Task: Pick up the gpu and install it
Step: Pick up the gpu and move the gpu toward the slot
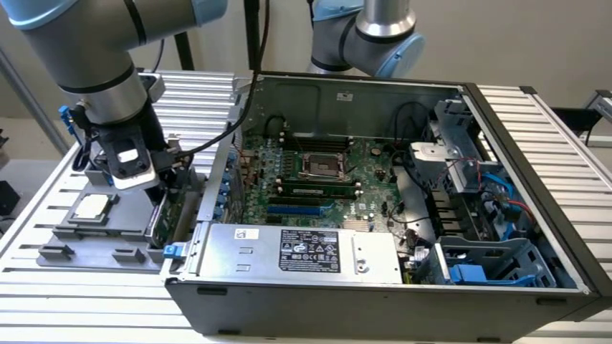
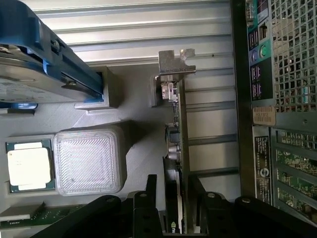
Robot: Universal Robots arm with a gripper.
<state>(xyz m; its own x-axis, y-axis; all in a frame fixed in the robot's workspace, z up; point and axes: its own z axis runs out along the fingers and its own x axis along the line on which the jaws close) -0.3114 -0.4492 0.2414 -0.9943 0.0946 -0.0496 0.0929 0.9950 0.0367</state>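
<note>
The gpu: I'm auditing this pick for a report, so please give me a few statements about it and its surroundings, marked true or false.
1. The gpu stands on edge in the grey fixture outside the computer case. True.
2. The gpu is plugged into the motherboard. False: it sits in the fixture.
3. The hand straddles the gpu, one finger on each side. True.
4. The CPU chip is in the hand. False: it lies flat in the fixture.
</note>
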